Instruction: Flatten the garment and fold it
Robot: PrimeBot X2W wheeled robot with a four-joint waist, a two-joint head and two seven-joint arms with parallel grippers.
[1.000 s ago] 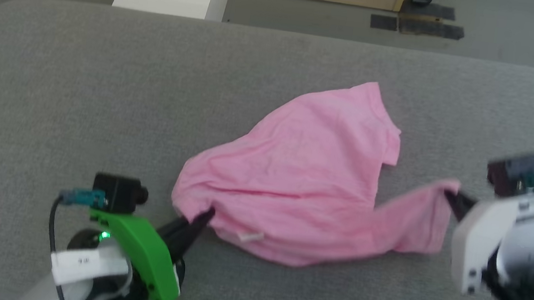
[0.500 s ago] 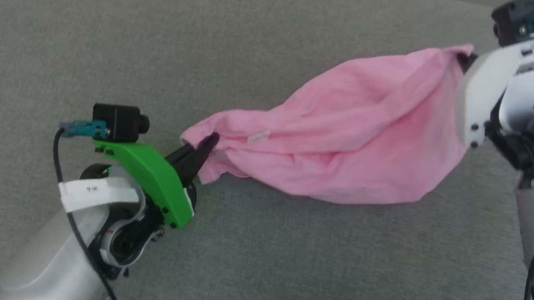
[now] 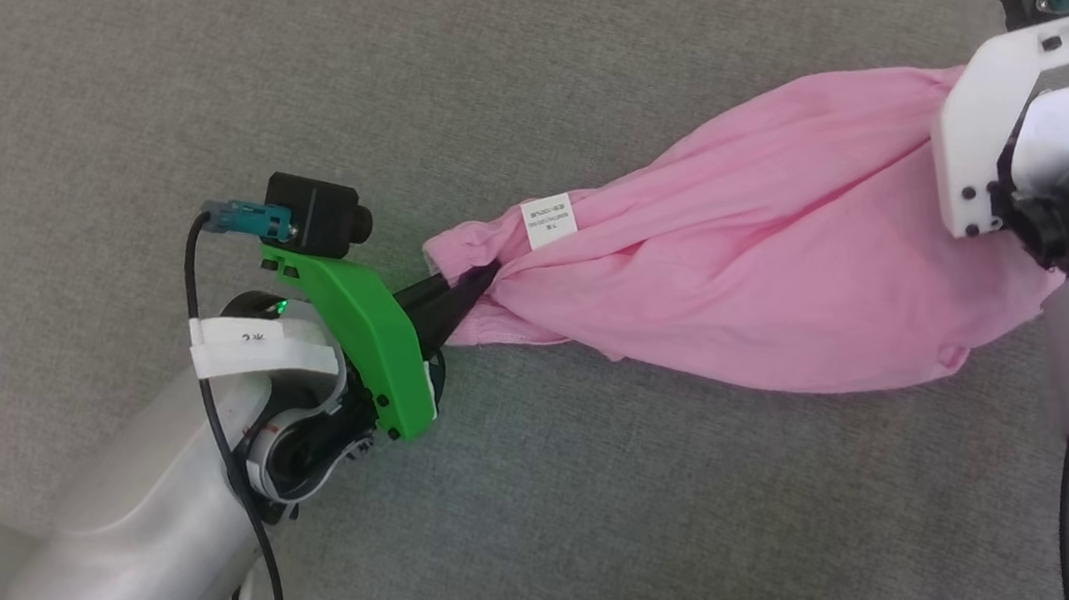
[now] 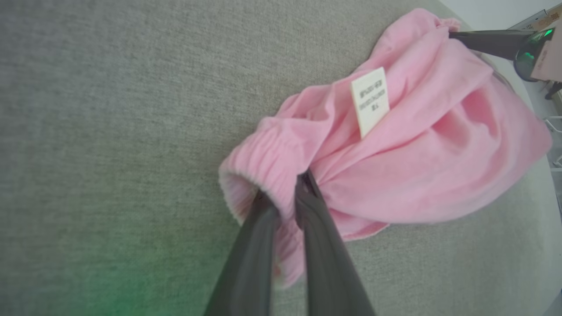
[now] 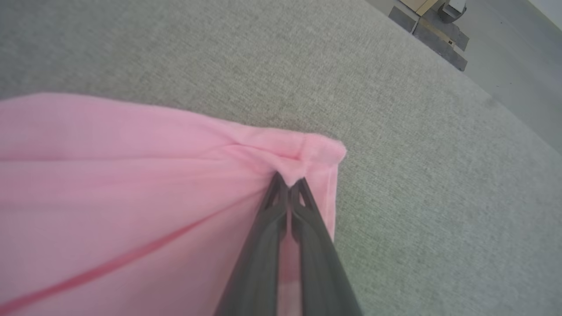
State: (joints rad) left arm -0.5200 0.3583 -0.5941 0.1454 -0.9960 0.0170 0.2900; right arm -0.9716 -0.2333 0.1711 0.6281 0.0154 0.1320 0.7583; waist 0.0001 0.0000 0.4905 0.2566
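We see a pink garment (image 3: 760, 265) pulled out long between two grippers over a big grey soft mat (image 3: 171, 47). The left gripper (image 3: 478, 282) is near us, a bit left of the middle. Its two dark fingers (image 4: 252, 254) are pressed together on the left end of the garment, and they pinch the bunched, stretchy hem (image 4: 263, 149) there. From the left wrist we see one finger on each side of the cloth. A small white label (image 3: 550, 220) with tiny print sits on top of the garment, just beside that pinched end.

The right gripper (image 5: 287, 181) is off to the right and farther away. Its fingers are squeezed together on a corner of the garment, and a little tuft of pink pokes out past the tips.

The garment goes from the near left up to the far right, thin at the left end and wide at the right. It sags in the middle. We cannot tell if its low edge touches the mat.

A green part (image 3: 361, 321) and a little black camera (image 3: 315, 213) sit on the left arm. A white part (image 3: 992, 131) sits on the right arm. From the right wrist we see grey floor (image 5: 518, 66) past the far edge of the mat.
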